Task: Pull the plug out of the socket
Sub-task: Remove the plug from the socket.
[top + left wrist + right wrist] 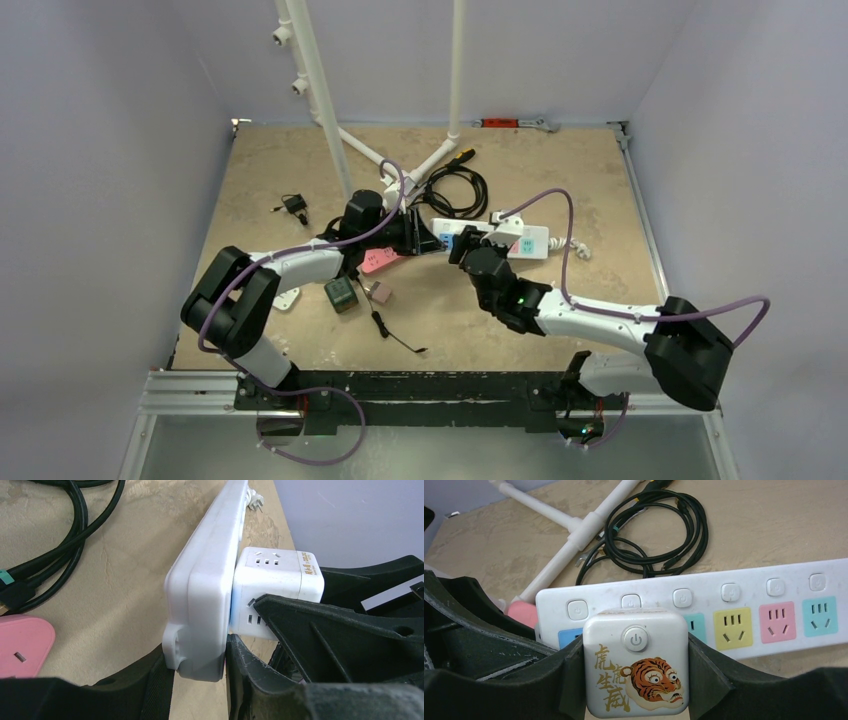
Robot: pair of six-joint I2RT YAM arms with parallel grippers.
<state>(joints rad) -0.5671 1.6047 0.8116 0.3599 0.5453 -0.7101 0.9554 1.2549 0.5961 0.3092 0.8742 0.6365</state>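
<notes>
Arms come in from the near edge of the table (600, 170) and meet over its middle. Just past the left elbow lie a dark green cube (341, 294), a small tan block (380, 292) and a thin black lead (395, 335).

Beyond them the left claw (197, 652) is clamped across the end of the white strip (200, 580), one finger on its back and one on its face. The right claw (635, 680) reaches in from the other side and grips the plug (659, 630), a white cube, by two opposite sides. The plug sits flush against the strip's face, over the second socket from the end, next to the blue one, right beside the left claw's finger.

On the plug's outer face I can see a round button with a power mark, a tiger's head in orange and black, and four gold characters, 虎虎生威. One side carries a small orange label, too fine to read, and the sides have socket slots of their own. Along the strip run sockets in blue, teal, yellow, pink and teal, each with a white push switch bearing the same power mark.

A pink adapter (22, 645) lies on the table by the clamped end. Farther back a coil of black cable (455, 185) lies just beside the foot of a white pipe frame (320, 100), with a small black power adapter off to the left. At the far edge, against the wall, lies a red and grey tool (510, 123).
</notes>
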